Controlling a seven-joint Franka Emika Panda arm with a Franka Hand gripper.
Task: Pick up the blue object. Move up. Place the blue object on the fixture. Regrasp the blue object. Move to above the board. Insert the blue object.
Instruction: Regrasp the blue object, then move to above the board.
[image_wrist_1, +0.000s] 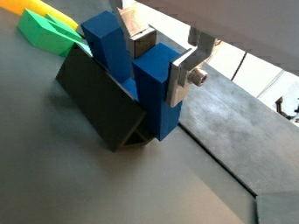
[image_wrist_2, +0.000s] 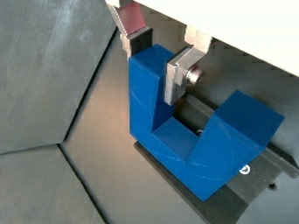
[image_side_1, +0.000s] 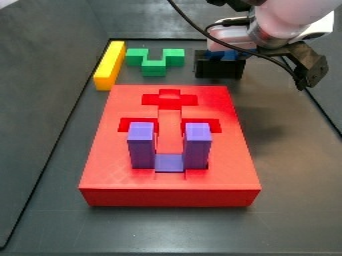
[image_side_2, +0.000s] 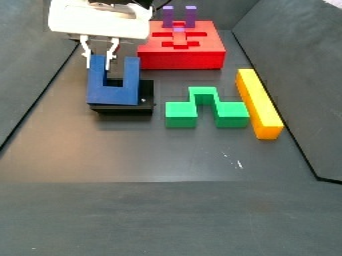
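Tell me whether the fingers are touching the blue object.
Touching. In both wrist views the gripper straddles one prong of the blue object on the fixture; a finger lies flat against it.

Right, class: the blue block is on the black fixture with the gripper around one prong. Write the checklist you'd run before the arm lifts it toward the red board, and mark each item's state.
1. Blue object seated on the fixture, prongs up: ok.
2. Gripper straddles one prong, a finger on each side, in a side view: ok.
3. Pads pressed firmly on the prong: cannot tell; a wrist view shows a finger against it, the grip force is not visible.
4. Green block and yellow bar stand apart from the fixture: ok.
5. Free recess on the board: ok; the purple block fills a different one.
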